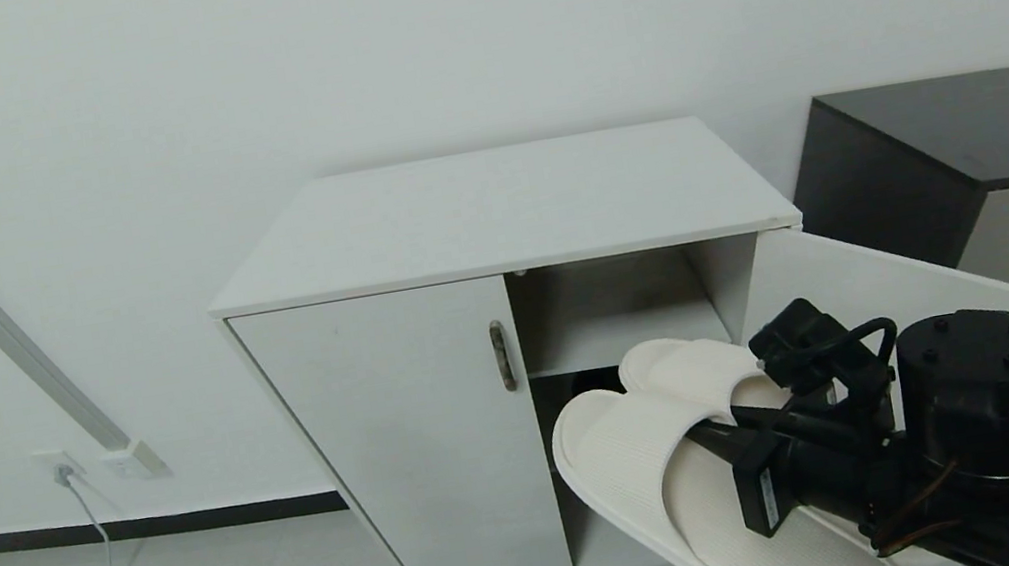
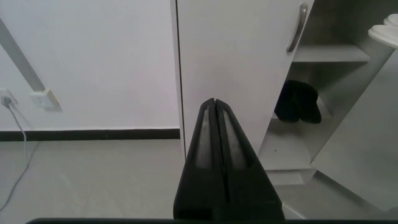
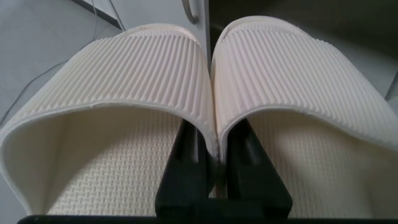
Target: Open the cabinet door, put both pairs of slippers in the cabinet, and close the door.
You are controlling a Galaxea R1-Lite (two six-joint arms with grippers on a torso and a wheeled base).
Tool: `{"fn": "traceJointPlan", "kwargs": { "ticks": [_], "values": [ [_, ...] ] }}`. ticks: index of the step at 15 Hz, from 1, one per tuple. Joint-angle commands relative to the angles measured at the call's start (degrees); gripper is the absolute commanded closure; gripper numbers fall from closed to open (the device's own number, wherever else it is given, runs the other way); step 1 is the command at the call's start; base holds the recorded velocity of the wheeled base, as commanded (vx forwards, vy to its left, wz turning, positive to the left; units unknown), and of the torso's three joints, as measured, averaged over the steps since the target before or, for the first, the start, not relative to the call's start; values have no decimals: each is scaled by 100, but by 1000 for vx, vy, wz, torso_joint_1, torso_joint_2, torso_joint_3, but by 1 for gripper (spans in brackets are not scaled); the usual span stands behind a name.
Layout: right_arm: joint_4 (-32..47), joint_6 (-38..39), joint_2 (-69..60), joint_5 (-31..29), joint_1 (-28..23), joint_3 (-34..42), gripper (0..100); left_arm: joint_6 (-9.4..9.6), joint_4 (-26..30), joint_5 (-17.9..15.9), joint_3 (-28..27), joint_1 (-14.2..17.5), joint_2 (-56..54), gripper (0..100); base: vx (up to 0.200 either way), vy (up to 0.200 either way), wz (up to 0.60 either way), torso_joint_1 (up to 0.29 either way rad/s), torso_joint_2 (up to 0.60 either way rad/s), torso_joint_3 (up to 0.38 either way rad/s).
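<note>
The right gripper (image 3: 211,163) is clamped on the touching inner walls of a pair of cream ribbed foam slippers (image 3: 143,81), held side by side; their toes hang in the air in front of the white two-door cabinet (image 1: 494,214), short of the front edge of its inner shelf (image 2: 329,53); the left gripper (image 2: 214,143), fingers pressed together on nothing, hangs before the closed left door (image 1: 398,442); the right door (image 1: 871,296) stands open; a dark pair (image 2: 298,102), seemingly slippers, lies on the middle shelf. This looks like the second pair going in; next, I judge, push past the front edge, release, then close up.
</note>
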State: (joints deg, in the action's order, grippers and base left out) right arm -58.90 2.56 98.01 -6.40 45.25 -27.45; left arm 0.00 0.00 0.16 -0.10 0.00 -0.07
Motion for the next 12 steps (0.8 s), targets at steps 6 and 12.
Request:
{"fn": "traceJointPlan", "kwargs": {
  "ticks": [6,12],
  "values": [
    [-51,-1,51,-2,10,21,100,0,0,2,1,9,7,100,0,0,0,-182,500,319],
    [-77,-1,51,-2,10,56,100,0,-9,2,1,9,7,100,0,0,0,-136,474,330]
  ]
}}
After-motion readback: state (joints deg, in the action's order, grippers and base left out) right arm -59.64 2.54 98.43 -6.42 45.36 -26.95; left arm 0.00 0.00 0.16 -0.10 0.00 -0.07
